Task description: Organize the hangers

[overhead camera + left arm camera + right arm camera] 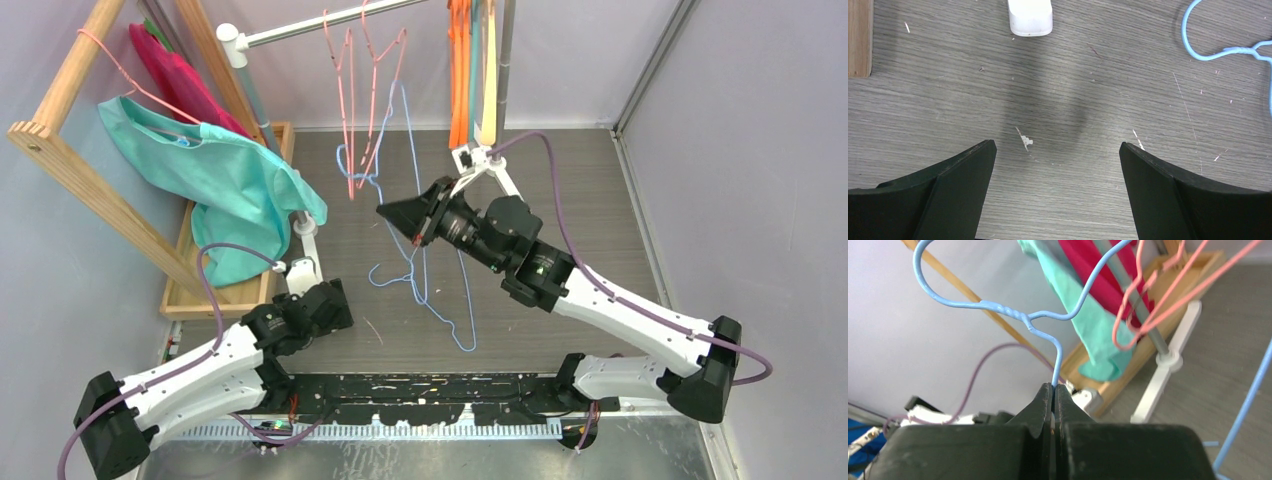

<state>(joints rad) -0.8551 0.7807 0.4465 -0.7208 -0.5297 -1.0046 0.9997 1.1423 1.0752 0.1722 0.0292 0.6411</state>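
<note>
My right gripper [385, 212] [1054, 387] is shut on a light-blue wire hanger [998, 307], pinching the wire just below its twisted neck and holding it up in the air; its hook [343, 160] points toward the rack. A second light-blue wire hanger [390, 283] lies on the table, its hook [1198, 50] showing in the left wrist view. Pink wire hangers [350, 80] [1148, 315] hang on the silver rail [300, 30]. Orange [458, 70], teal and cream [489, 90] hangers hang further right. My left gripper [335, 300] [1058, 150] is open over bare table.
A wooden rack [70, 170] on the left carries a teal shirt [230, 180] on a pink hanger and a red garment [180, 75]. The rail's white foot [305, 235] [1030, 17] stands beside a wooden tray [230, 295]. Walls close in left, back and right.
</note>
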